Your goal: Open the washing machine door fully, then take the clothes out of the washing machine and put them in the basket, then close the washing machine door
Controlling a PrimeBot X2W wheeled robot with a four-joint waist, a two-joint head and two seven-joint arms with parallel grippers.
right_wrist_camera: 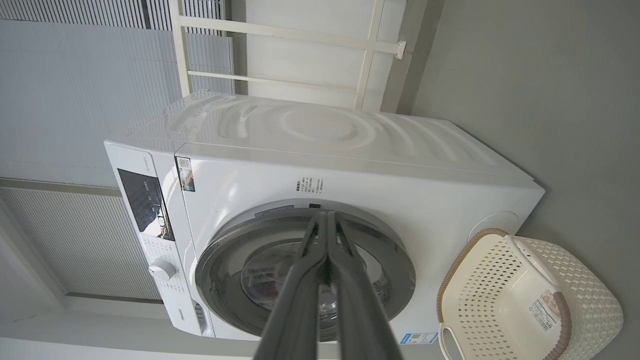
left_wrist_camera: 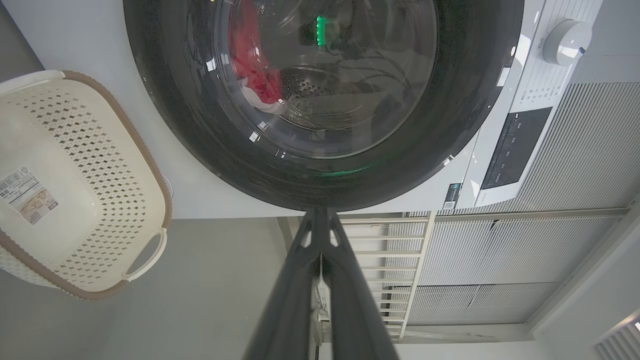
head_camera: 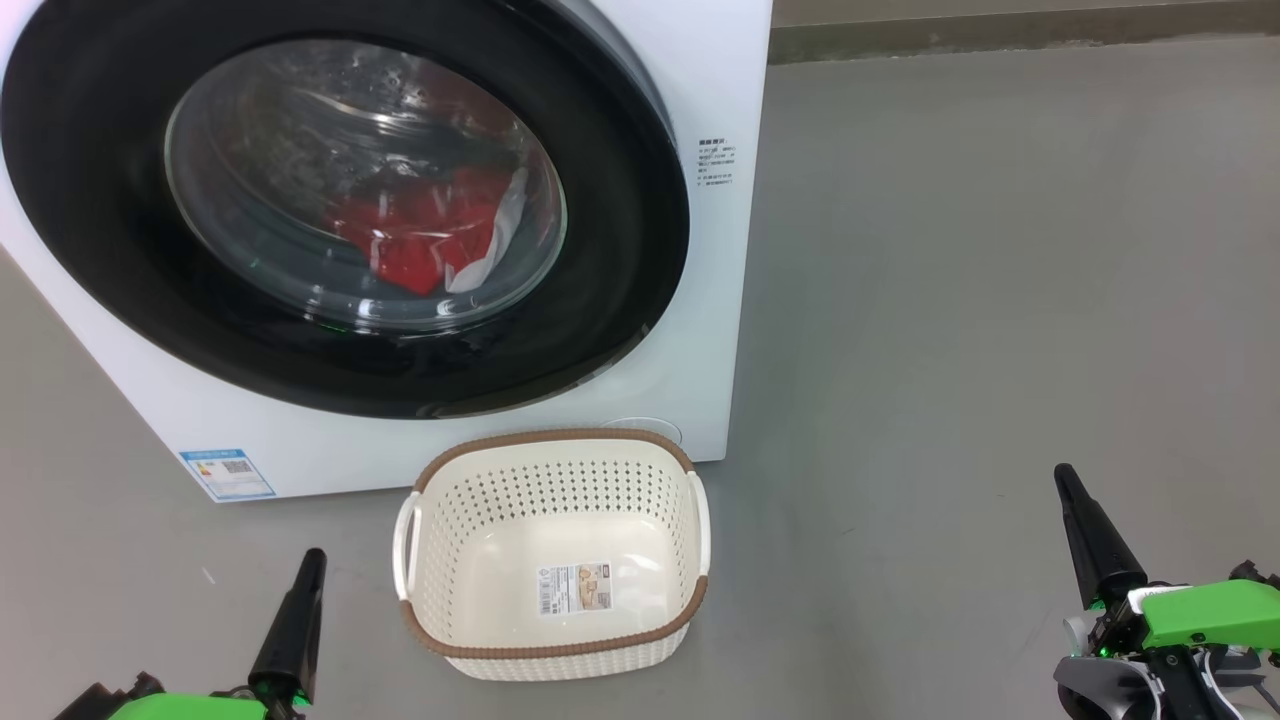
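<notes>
The shut washing machine door (head_camera: pixel 90 230) covers the clothes (head_camera: pixel 410 235), with the basket (head_camera: pixel 560 437) just in front. The left gripper (head_camera: pixel 314 558) and right gripper (head_camera: pixel 1064 475) are closed tight, holding nothing

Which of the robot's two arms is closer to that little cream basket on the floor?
Left. The left end effector sits just left of the basket; the right end effector is much farther off on its other side.

The grey floor (head_camera: pixel 980 300) is occupied by the washing machine (head_camera: pixel 720 80), with the basket (head_camera: pixel 552 555) set just before it.
</notes>
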